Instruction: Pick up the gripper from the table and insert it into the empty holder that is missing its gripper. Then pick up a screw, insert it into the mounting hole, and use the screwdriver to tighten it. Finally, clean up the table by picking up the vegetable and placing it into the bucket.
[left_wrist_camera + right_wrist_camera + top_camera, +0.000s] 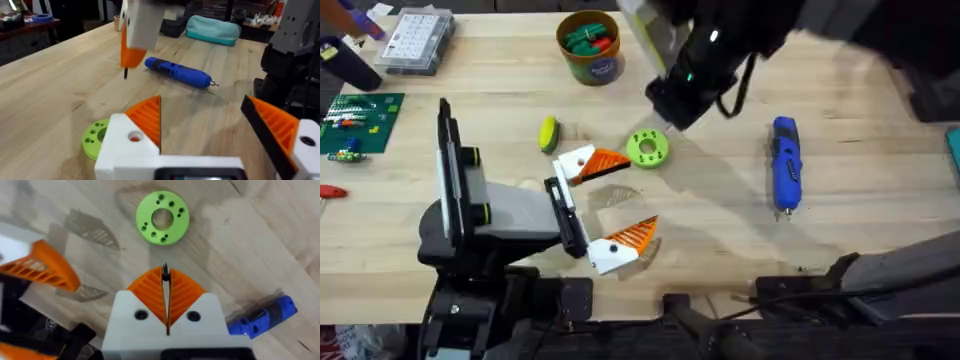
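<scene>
Orange pads (150,287) of the right gripper (165,280) are pressed tight together. They pinch a thin black screw (165,274), and a bit of it sticks out past the fingertips. Seen from the left wrist, the screw hangs point down, nearly straight up and down, with a gap between it and the table (880,230).

What matters most now is where the screw points. The lime-green disc (162,219) lies flat on the wood, just ahead of the right gripper's fingertips and lower than them. It has one big hole in the middle and a ring of small holes around it. The screw is near the disc but not over a hole yet, and not touching it. I think the gripper needs to slide forward a little, then go down, keeping the screw upright. I cannot tell which hole is the right one.

The left gripper (640,193) is wide open and holds nothing. The disc sits just past the tip of one of its fingers.

The screwdriver (785,165) lies flat on the table, off to one side of the right gripper and well apart from it. It points toward the arms' bases. It is closer to the right arm than to the left one.

The vegetable (548,133) lies on the table beside the left gripper, on the far side from the disc. The bucket (590,45) stands farther off, beyond both.
</scene>
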